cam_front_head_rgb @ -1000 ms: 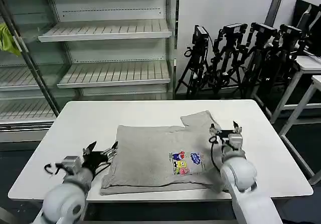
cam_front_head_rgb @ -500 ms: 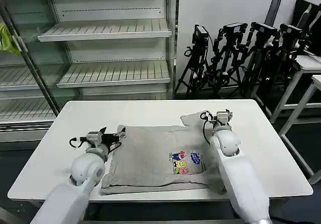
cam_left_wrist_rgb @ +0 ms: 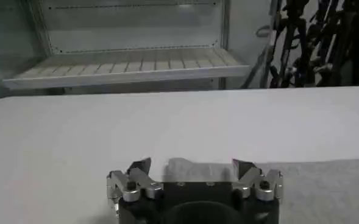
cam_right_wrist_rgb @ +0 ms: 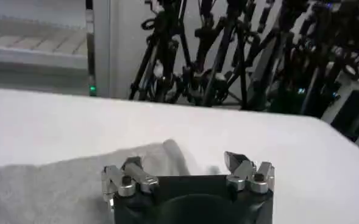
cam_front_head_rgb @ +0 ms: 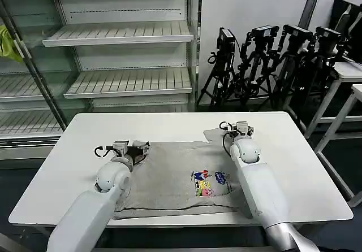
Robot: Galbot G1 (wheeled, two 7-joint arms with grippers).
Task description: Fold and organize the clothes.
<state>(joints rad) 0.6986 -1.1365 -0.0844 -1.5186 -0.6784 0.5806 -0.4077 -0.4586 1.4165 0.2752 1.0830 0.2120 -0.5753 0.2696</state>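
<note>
Now both at far hem of T-shirt [cam_front_head_rgb: 181, 176]: left gripper [cam_front_head_rgb: 137, 148] and right gripper [cam_front_head_rgb: 240, 129], jaws spread, nothing grasped. Next: pinch corners.

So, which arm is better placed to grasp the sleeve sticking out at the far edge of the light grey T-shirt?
The right arm. Its open right claw sits at the far sleeve of the light grey cotton T-shirt, while the open left claw is at the opposite far corner.
</note>
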